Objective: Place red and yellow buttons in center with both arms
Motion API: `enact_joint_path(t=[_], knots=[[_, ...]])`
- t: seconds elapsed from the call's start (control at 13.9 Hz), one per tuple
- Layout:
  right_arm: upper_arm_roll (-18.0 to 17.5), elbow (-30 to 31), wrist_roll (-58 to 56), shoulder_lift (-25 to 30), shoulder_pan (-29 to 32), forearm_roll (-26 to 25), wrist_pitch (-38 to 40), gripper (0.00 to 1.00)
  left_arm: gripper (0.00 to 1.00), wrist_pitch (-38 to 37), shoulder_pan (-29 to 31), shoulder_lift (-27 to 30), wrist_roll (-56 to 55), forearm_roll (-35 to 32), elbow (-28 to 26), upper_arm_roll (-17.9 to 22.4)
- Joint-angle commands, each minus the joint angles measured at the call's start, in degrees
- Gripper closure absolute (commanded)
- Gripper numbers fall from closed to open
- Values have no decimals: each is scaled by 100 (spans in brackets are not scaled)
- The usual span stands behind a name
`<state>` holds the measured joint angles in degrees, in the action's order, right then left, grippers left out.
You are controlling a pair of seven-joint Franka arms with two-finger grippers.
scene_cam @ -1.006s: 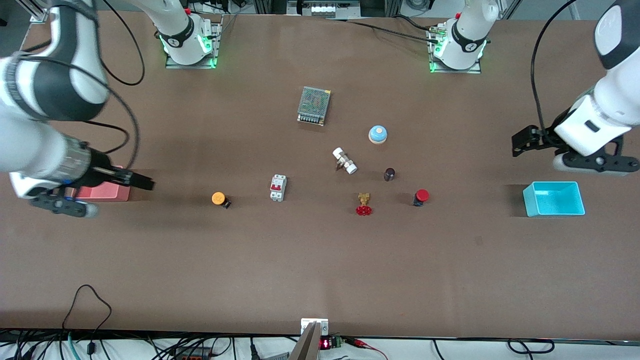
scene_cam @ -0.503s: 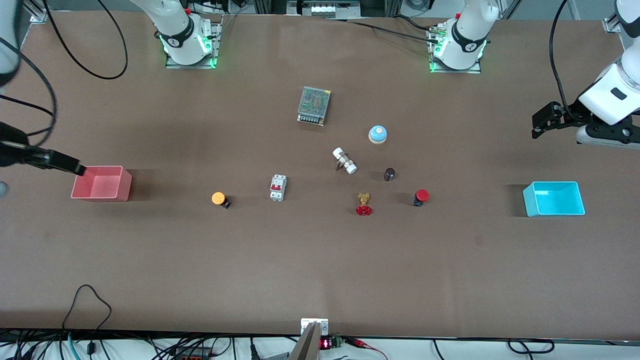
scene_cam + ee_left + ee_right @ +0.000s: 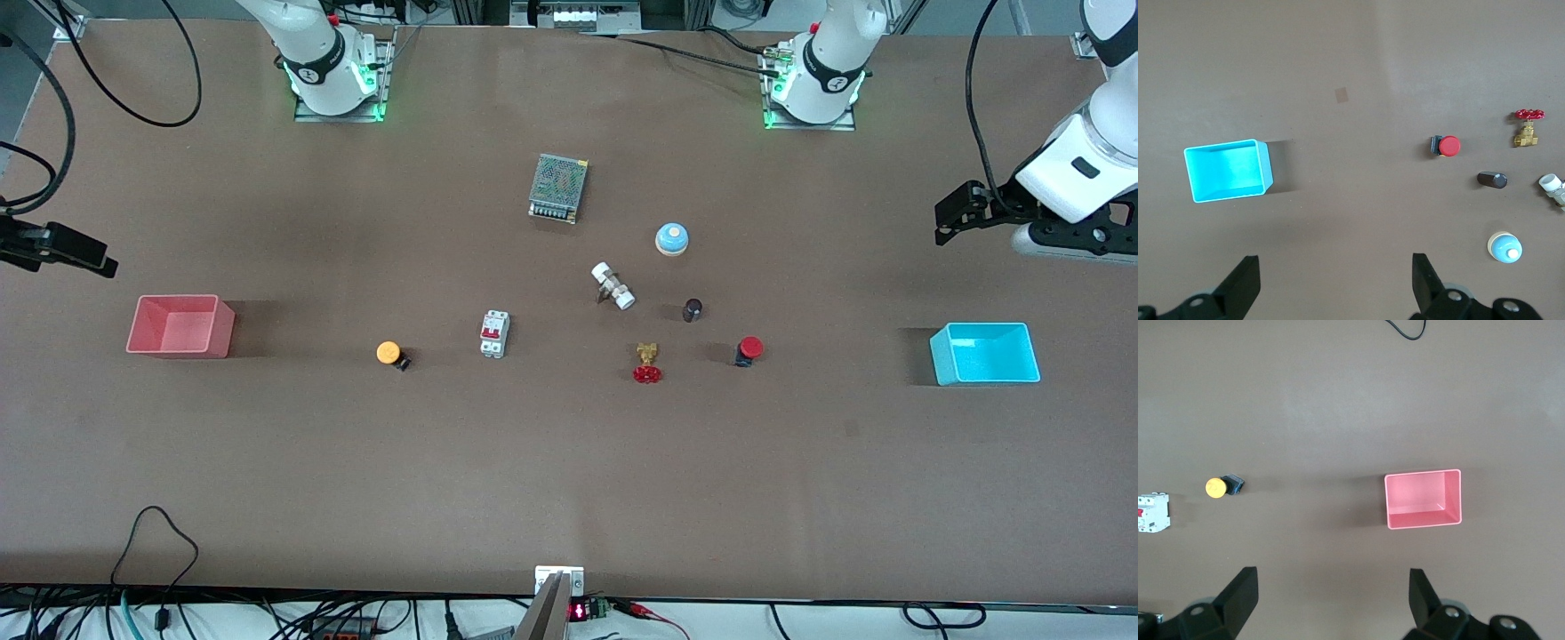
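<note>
Red-capped black push button [image 3: 749, 350] lies on the brown tabletop [image 3: 569, 462] beside a brass valve with red handwheel [image 3: 647, 364]; the orange-yellow-capped button [image 3: 390, 354] sits toward the right arm's end, near a white circuit breaker [image 3: 494, 334]. Both grippers hang spread open and empty: left gripper [image 3: 1335, 285] above table near a blue bin [image 3: 984, 353], right gripper [image 3: 1331, 600] near a pink bin [image 3: 180, 326].

Even, bright overhead light; soft shadows beside the pink bin [image 3: 180, 325] and blue bin [image 3: 985, 353]; worktop [image 3: 569, 480] matte, everything sharp
</note>
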<state>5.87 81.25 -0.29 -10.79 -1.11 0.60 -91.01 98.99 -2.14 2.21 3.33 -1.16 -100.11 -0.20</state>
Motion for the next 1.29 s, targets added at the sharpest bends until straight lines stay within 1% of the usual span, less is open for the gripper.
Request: enact_joint_path(t=[0.0,0.07,0.22,0.29,0.43,0.5,0.72,0.79,0.86,1.22], knots=[[477,233,-68,262,-400,-42,5,0,0,-91,-32,69,-96,-77,9,-15],[372,268,-68,279,-234,10,-13,0,0,-91,-41,69,-96,-77,9,-24],[-197,269,-77,280,328,37,-48,0,0,-91,-32,69,-87,-77,9,-33],[-252,277,-77,280,356,37,-65,0,0,-134,-41,69,-96,-77,9,-41],[-253,382,-77,340,365,37,-22,0,0,-126,-32,60,-96,-95,18,-41],[-261,618,-77,489,374,37,-91,0,0,-135,-32,69,-87,-95,18,-41],[-261,1488,-85,1112,366,2,-627,0,0,-135,-32,69,-96,-113,18,-41],[-261,1664,-85,1245,374,-7,-637,0,0,-135,-32,69,-96,-113,18,-50],[-261,1753,-85,1333,374,-16,-637,0,0,-135,-32,69,-96,-113,18,-50],[-261,1763,-181,1457,383,-42,-497,0,0,-135,-41,69,-96,-113,18,-59]])
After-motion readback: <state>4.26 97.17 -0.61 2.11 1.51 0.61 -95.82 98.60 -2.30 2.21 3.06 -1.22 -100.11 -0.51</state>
